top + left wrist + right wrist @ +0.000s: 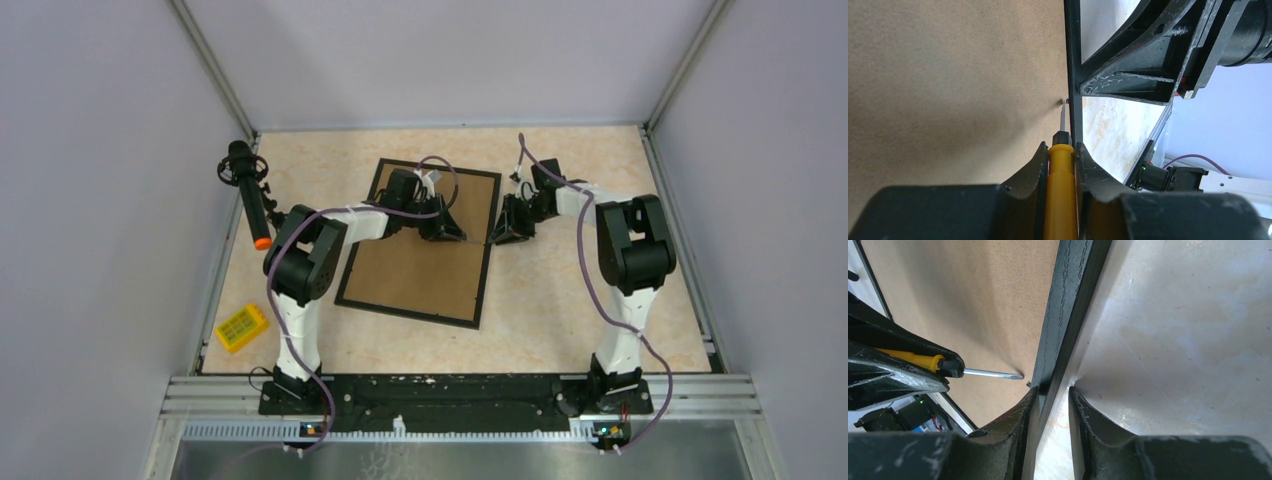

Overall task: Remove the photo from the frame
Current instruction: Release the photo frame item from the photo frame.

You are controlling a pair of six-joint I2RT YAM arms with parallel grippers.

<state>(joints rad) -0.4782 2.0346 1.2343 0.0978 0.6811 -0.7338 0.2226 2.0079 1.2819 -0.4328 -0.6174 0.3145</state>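
Left hand (1063, 165) clamps yellow screwdriver (1062, 185) at tab (1064, 102); right hand (1048, 405) straddles frame (1068, 310) rail, grip uncertain: lever tab outward gently, keeping rail steady.

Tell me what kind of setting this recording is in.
Probably a lab test cell: grey panel walls enclose a small table, two robot arms are bolted to a metal rail, and a microphone stands at the left edge.

Frame (418, 245) face-down, flat on table, brown back up; photo unseen.
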